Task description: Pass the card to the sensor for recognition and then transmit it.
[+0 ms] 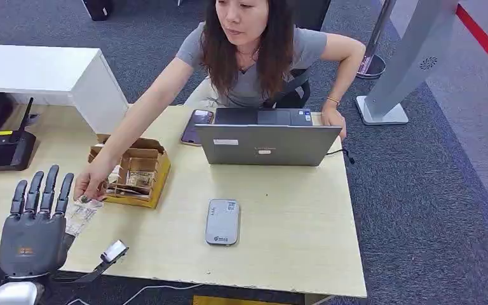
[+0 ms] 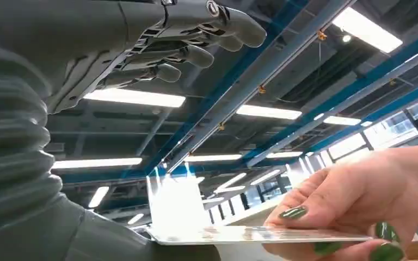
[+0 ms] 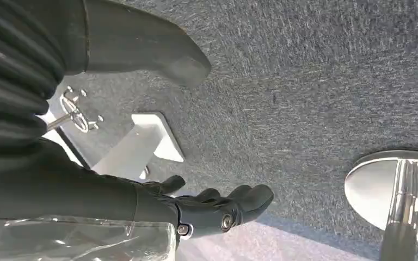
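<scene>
Left hand (image 1: 35, 225) is raised at the near left corner of the tabletop (image 1: 279, 254), back of the hand toward the head camera, fingers straight, spread and pointing away from the robot. It holds nothing. In the left wrist view the same hand (image 2: 141, 60) has its fingers apart with a gap between them and the thumb, and the card (image 2: 250, 235) lies edge-on just past the thumb, held by a person's hand (image 2: 354, 212) at its far end. From the head view that person's hand (image 1: 91, 185) reaches across the tabletop and pinches the card (image 1: 82, 215) right beside the robot's fingertips; whether the card touches the robot's fingers cannot be told.

Right hand (image 3: 217, 209) hangs low over grey carpet (image 3: 315, 81), fingers slightly curled and apart, holding nothing.

On the tabletop a grey sensor (image 1: 222, 222) lies flat near the middle, well apart from the card. A cardboard box (image 1: 136, 171) sits just behind the person's hand, and a laptop (image 1: 267, 141) stands at the far edge with a phone (image 1: 197, 126) beside it.
</scene>
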Tool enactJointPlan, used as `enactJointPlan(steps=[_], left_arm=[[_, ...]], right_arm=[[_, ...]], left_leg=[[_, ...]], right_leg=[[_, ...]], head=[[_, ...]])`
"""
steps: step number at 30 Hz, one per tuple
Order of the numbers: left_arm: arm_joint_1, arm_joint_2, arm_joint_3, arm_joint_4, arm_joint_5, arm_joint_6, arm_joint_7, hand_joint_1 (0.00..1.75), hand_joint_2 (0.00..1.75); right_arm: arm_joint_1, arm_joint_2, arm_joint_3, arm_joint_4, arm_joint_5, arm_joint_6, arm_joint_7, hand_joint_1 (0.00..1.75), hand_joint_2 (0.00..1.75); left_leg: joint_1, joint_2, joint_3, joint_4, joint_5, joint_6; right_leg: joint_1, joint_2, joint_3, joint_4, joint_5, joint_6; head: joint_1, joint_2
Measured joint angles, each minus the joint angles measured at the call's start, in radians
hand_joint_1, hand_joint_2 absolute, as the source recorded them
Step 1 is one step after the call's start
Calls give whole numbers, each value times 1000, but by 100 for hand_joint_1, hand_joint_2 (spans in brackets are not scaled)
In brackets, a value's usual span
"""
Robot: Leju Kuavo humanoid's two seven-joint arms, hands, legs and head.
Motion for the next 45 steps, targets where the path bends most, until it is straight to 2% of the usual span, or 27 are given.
enactJointPlan(steps=[3, 6, 7, 8, 13, 25, 30, 39, 43, 45], left_arm=[[1, -10, 16, 9, 0, 39, -127, 0, 175], [8, -26, 51, 16, 0, 66, -188, 0, 175], [12, -33, 61, 17, 0, 71, -202, 166, 175], [16, -39, 69, 19, 0, 73, -211, 175, 175], [32, -76, 122, 24, 0, 79, -258, 175, 175], [34, -93, 152, 27, 0, 79, -229, 175, 175], [39, -93, 153, 32, 0, 89, -222, 175, 175], [52, -93, 178, 57, 0, 129, -242, 175, 175], [53, -88, 188, 81, 0, 184, -249, 175, 175], [53, -68, 188, 100, 0, 212, -224, 175, 175]], right_arm=[[0, 0, 0, 0, 2, 6, -2, 0, 175], [1, 0, 0, 0, 3, 11, -3, 0, 175], [2, 0, 0, 0, 3, 12, -5, 0, 175], [3, 0, 0, 0, 3, 12, -8, 0, 175], [3, 0, 0, 0, 4, 13, -13, 0, 175], [4, 0, 0, -2, 6, 21, -2, 0, 175], [4, 18, 0, -19, 11, 21, 11, 0, 175], [12, 40, 0, -41, 2, 34, -37, 0, 175], [16, 44, 0, -35, -1, 15, -77, 0, 175], [16, 44, 0, -20, -2, -10, -97, 0, 175]], left_leg=[[0, 0, 0, 0, 0, 0], [0, 0, 0, 0, 0, 0], [0, 0, 0, 0, 0, 0], [0, 0, 0, 0, 0, 0], [0, 0, 0, 0, 0, 0], [0, 0, 0, 0, 0, 0], [0, 0, 0, 0, 0, 0], [0, 0, 0, 0, 0, 0], [0, 0, 0, 0, 0, 0], [1, 0, 0, 0, 0, 0]], right_leg=[[0, 0, 0, 0, 0, 0], [0, 0, 0, 0, 0, 0], [0, 0, 0, 0, 0, 0], [0, 0, 0, 0, 0, 0], [0, 0, 0, 0, 0, 0], [0, 0, 0, 0, 0, 0], [0, 0, 0, 0, 0, 0], [0, 0, 0, 0, 0, 0], [0, 0, 0, 0, 0, 0], [1, 0, 0, 0, 0, 0]], head=[[0, 0], [0, 0], [0, 0], [1, 0], [0, 0], [0, 0], [0, 0], [0, 0], [1, 0], [0, 0]])
